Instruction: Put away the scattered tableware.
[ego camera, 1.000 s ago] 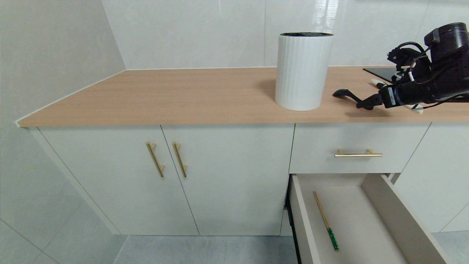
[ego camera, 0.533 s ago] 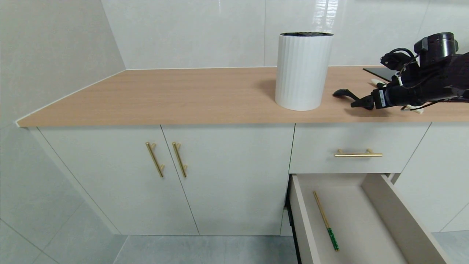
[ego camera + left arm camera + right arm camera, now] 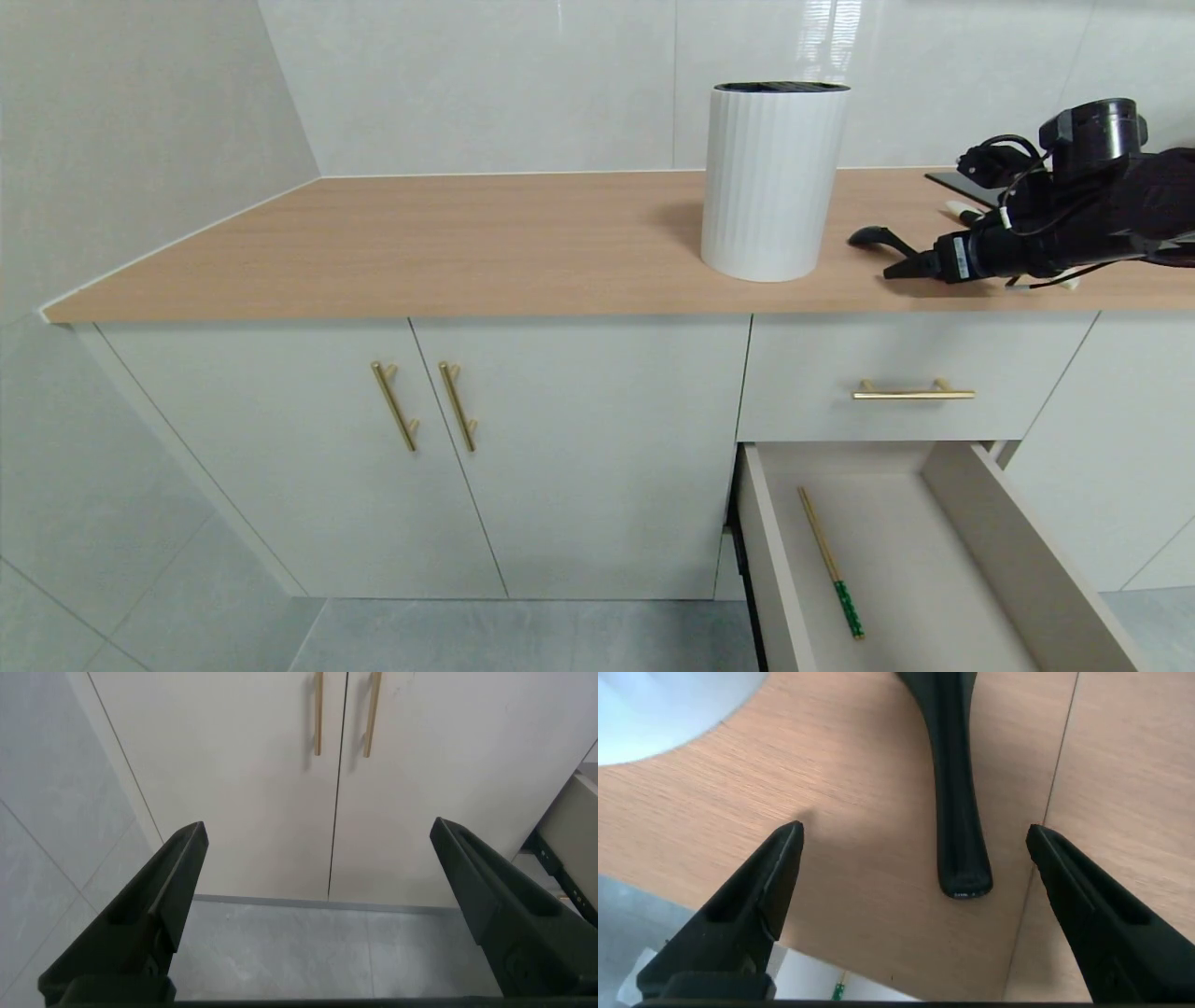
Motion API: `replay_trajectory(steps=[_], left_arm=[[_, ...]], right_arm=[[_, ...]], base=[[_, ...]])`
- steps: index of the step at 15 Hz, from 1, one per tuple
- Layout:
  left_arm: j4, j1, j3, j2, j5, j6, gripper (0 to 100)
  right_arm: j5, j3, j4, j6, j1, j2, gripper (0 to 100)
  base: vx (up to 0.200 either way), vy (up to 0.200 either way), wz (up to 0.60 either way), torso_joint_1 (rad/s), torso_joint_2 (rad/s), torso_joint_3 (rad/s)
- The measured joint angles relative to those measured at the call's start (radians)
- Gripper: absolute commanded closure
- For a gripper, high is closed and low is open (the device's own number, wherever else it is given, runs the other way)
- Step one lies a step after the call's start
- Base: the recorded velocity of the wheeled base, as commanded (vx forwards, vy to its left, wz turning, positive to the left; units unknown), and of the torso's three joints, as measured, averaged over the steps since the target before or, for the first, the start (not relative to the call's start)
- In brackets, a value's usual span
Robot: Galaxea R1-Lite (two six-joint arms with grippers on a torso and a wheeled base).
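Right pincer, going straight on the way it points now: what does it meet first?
Probably the handle end of the black spoon lying on the counter, just ahead of the right pincer; height is hard to judge.

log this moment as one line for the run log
right gripper: open, at black spoon handle on countertop | left gripper: open, facing cabinet doors | drawer: open, chopsticks inside

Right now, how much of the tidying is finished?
Done: chopsticks lie in the open drawer. In hand: nothing gripped yet; the right gripper is open around the black spoon handle on the countertop. To do: grasp that spoon, stow it, plus a pale utensil partly hidden behind the arm.
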Motion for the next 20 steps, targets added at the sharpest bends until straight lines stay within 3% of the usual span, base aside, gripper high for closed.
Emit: replay_trajectory(steps=[20], left_arm=[[0.0,0.0,0.0,0.0,0.0,0.0,0]], right_arm=[[0.003,0.0,-0.008,0.034,-0.021,-0.038,100]], base=[[0.0,0.0,0.0,0.0,0.0,0.0]])
